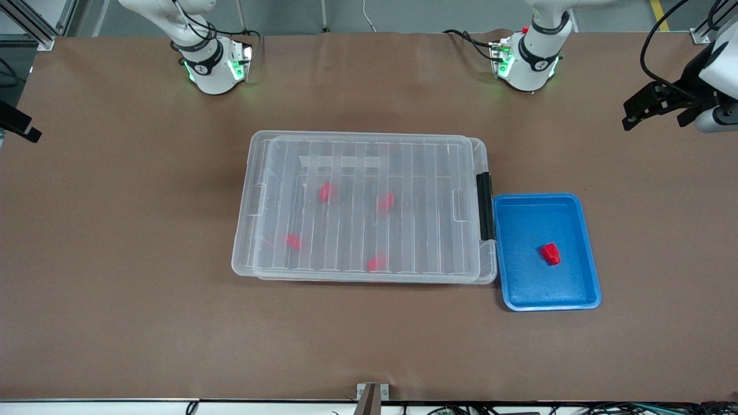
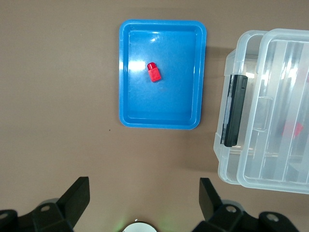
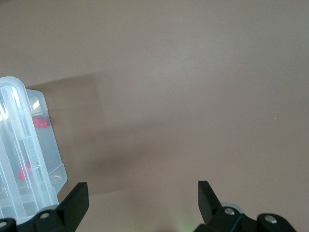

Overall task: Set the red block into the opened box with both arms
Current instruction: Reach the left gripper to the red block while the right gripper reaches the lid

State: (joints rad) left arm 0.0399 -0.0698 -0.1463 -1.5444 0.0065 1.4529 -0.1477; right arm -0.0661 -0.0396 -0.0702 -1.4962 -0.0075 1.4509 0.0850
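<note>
You see a brown table (image 1: 115,259) under even light, grey floor (image 1: 403,14) above its top edge, aluminium frame (image 1: 34,26) at one corner.

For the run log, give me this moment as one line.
box: lid on, four red blocks inside | red block: in blue tray beside box | left gripper: open, above table | right gripper: open, above table

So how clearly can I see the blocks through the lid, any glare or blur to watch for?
Front view: the four blocks in the box look hazy pink through the ribbed lid, with white glare streaks; the red block in the blue tray is crisp. Left wrist view: sharp, small highlights on the tray. Right wrist view: soft shadow beside the box.
</note>
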